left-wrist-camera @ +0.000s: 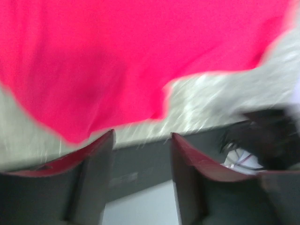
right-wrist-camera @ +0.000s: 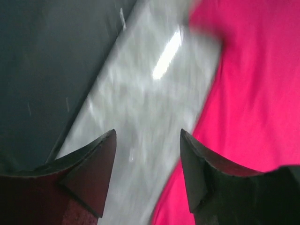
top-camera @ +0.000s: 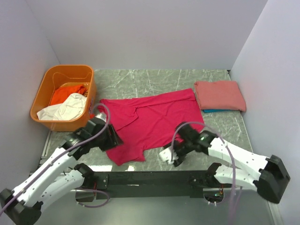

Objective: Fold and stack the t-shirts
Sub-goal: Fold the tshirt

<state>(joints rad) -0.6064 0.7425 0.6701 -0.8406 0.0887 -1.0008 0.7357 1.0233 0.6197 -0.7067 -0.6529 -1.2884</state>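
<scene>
A large crimson-pink t-shirt lies spread and rumpled on the marbled table, and shows in the left wrist view and the right wrist view. My left gripper hovers at its near left edge, open and empty. My right gripper hovers over bare table just off its near right edge, open and empty. A folded salmon-pink shirt lies at the far right on a blue one. Orange and white shirts lie in the tub.
A rigid orange plastic tub stands at the far left. White walls enclose the table on three sides. A dark rail runs along the near edge between the arm bases.
</scene>
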